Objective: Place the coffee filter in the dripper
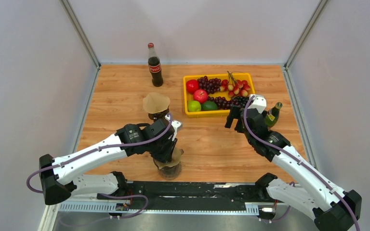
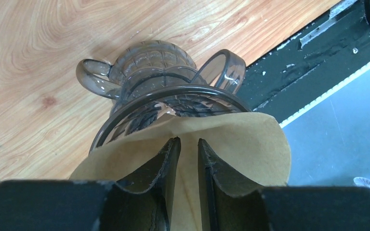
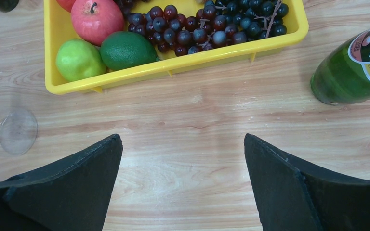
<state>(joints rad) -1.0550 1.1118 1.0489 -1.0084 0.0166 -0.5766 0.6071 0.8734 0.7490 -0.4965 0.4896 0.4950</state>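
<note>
- left gripper [image 2: 188, 142] part shut against the brown paper coffee filter [image 2: 250, 144], at the rim of the smoky glass dripper [image 2: 154, 67];
- right gripper [image 3: 182, 138] spread wide apart above the wooden table [image 3: 197, 120], near the yellow fruit tray [image 3: 197, 57]

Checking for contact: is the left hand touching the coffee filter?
Touching. The left wrist view shows the left hand pressing on the brown coffee filter, with paper visible behind the narrow slit between its jaws, over the dripper.

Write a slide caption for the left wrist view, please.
Left gripper presses on a brown filter at the rim of the dripper, above a wooden table.
</note>
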